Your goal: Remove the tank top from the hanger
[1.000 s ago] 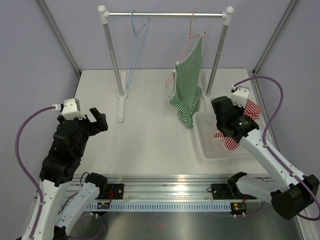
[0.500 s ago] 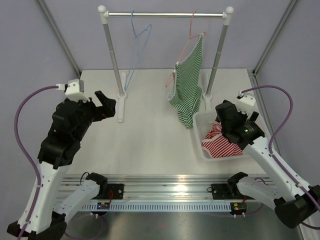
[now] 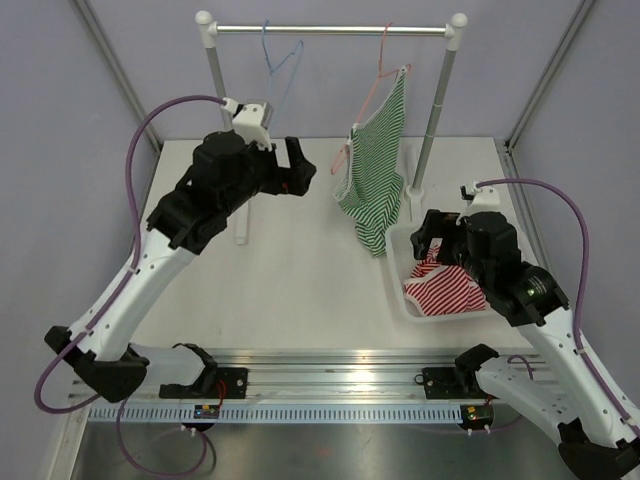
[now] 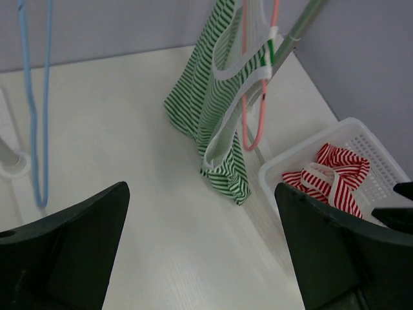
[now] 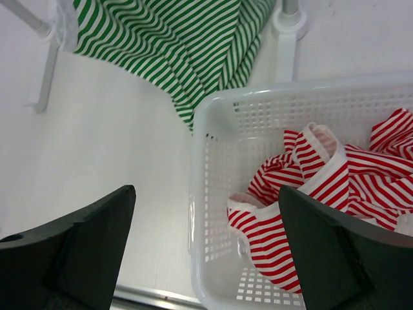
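the white perforated plastic basket on the table held a crumpled red-and-white striped garment. the green-and-white striped tank top hung limp on its thin pink wire hanger, hem just beside the basket. the left claw and right claw both gaped wide, empty.

**Top external:** fixed, high behind both arm bases, angled down and forward. Widest view, taking in the whole desk up to the rail.

**Left wrist:** on the left end effector, raised, facing down and rightward across the desk. Middle range, taking in the green tank top and the basket.

**Right wrist:** on the right end effector. Nearest view, looking down at the basket's corner.

**Shared by all three:** tank top hem, basket.
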Robot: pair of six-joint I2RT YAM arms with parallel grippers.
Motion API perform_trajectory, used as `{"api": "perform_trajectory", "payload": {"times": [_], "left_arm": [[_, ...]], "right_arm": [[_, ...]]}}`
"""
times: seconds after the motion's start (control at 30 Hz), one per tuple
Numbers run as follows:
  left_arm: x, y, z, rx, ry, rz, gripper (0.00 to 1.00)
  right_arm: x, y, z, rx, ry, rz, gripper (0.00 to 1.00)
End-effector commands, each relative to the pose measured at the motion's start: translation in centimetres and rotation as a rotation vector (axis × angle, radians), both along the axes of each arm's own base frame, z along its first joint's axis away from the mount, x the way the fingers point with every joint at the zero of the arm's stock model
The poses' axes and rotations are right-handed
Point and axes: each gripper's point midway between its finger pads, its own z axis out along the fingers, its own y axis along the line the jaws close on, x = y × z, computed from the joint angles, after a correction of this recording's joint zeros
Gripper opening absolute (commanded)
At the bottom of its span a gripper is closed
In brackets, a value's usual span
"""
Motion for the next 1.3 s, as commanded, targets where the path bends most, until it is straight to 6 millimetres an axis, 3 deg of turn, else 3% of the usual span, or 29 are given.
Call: {"api": "perform_trajectory", "payload": {"times": [0.0, 0.1, 0.27, 0.3, 0.33, 0.4, 0.43, 0.5, 0.53, 0.57, 0.67, 0.73, 0.77, 0.8, 0.9, 1.23, 1.27], "left_arm": [[2.1, -3.9, 4.9, -0.034, -0.173, -0.119, 0.99], [3.5, -6.3, 5.9, -0.046, -0.238, -0.181, 0.99], [6.6, -8.3, 6.7, -0.011, -0.276, -0.18, 0.99], [6.9, -8.5, 7.9, -0.017, -0.304, -0.183, 0.99], [7.8, -9.3, 6.9, -0.003, -0.289, -0.191, 0.99], [8.5, -9.9, 7.1, 0.008, -0.304, -0.199, 0.99], [8.7, -10.0, 8.2, -0.003, -0.328, -0.196, 0.99], [9.9, -10.9, 7.3, 0.023, -0.319, -0.206, 0.99], [10.0, -11.0, 8.6, 0.011, -0.344, -0.207, 0.99], [10.8, -11.8, 7.3, 0.027, -0.325, -0.215, 0.99], [12.3, -12.9, 7.3, 0.028, -0.341, -0.218, 0.97], [12.9, -13.6, 7.1, 0.03, -0.34, -0.23, 0.89], [12.9, -13.6, 8.3, 0.018, -0.358, -0.226, 0.86], [14.0, -14.2, 6.7, 0.033, -0.327, -0.216, 0.85], [15.1, -14.5, 6.0, 0.042, -0.319, -0.194, 0.76], [16.5, -15.2, 5.8, 0.034, -0.33, -0.175, 0.31], [16.5, -15.2, 5.9, 0.029, -0.33, -0.176, 0.21]], "right_arm": [[-1.6, 1.7, -0.2, 0.022, 0.019, 0.145, 0.99], [-2.2, 2.1, -1.2, 0.025, 0.041, 0.179, 0.99], [-3.1, 3.2, -1.3, 0.084, 0.051, 0.232, 0.99], [-3.1, 3.3, -1.3, 0.088, 0.05, 0.233, 0.99], [-3.4, 3.8, -1.3, 0.103, 0.058, 0.261, 0.99], [-3.5, 4.0, -1.5, 0.108, 0.068, 0.269, 0.98], [-3.5, 4.0, -1.6, 0.107, 0.075, 0.268, 0.98], [-3.6, 4.0, -1.6, 0.112, 0.077, 0.271, 0.98], [-3.7, 4.0, -1.5, 0.114, 0.076, 0.275, 0.98], [-3.8, 4.1, -1.5, 0.117, 0.074, 0.276, 0.98], [-3.9, 4.2, -1.2, 0.131, 0.064, 0.281, 0.99], [-4.1, 4.3, -1.1, 0.139, 0.064, 0.289, 0.99], [-4.2, 4.4, -0.9, 0.145, 0.064, 0.293, 0.99], [-4.3, 4.4, -0.9, 0.148, 0.064, 0.294, 0.99], [-4.7, 4.5, -0.4, 0.163, 0.059, 0.31, 0.99], [-5.9, 5.2, 0.3, 0.203, 0.062, 0.361, 0.99], [-5.9, 5.2, 0.3, 0.203, 0.062, 0.361, 0.99]]}}
